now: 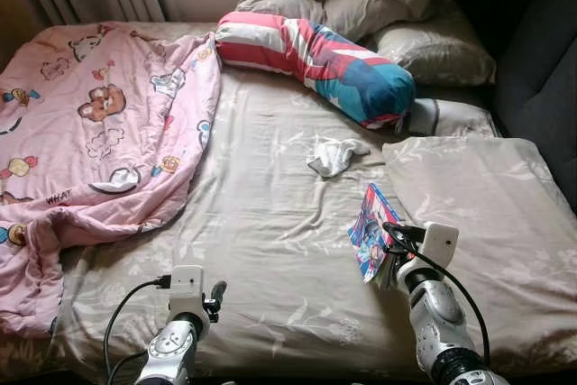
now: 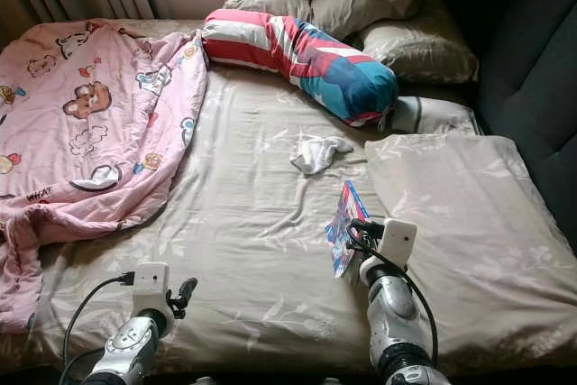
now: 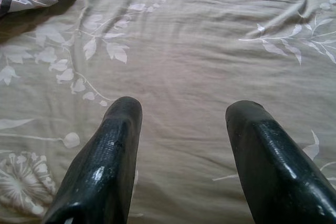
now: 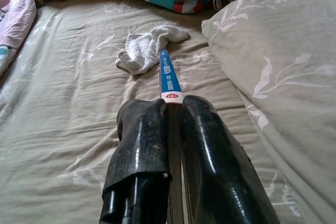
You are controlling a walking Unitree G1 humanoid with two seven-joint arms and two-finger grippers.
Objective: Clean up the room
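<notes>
- The right end effector point(image 4: 173, 103) is clamped on a thin book point(image 1: 371, 232), held on edge above the bed point(image 1: 270, 223) toward its near edge.
- The book's long axis runs away from the fingers, toward a white cloth point(image 1: 335, 156) mid-bed.
- The left end effector point(image 3: 184, 111) hovers wide apart over the sheet.

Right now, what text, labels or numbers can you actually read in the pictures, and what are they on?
"WHAT": printed on the pink cartoon blanket, near its lower edge.
White lettering on the blue spine of the thin book clamped in the right gripper: too small to read.
Book cover: colourful print, nothing legible.
</notes>
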